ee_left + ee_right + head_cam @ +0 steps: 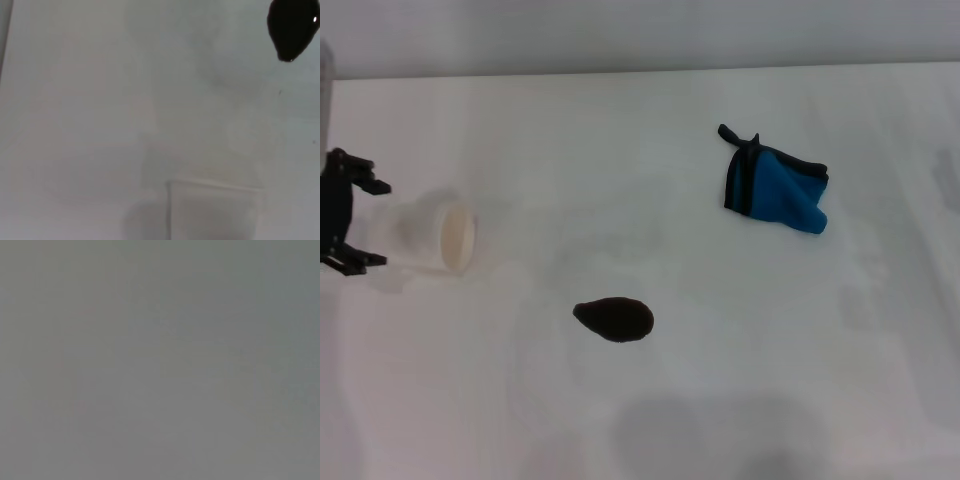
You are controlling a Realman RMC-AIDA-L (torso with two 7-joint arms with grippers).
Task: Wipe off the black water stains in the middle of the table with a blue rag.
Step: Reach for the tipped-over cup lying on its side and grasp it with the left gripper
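Left gripper [365,222] spread beside a toppled cup [435,238]; blue rag [775,187] apart from black stain [614,320]; right gripper apparently unseen.

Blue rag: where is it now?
Head view: the rag lies on the table's right side, beyond and right of the stain, untouched.

Head cam is looking forward and down from up high, taking in most of the table [650,100]. Left wrist cam is sitting low and close, skimming the tabletop past a paper cup [212,212] toward the black water stains [291,27]; both are showing up in the head view too. Right wrist cam is giving only flat grey.
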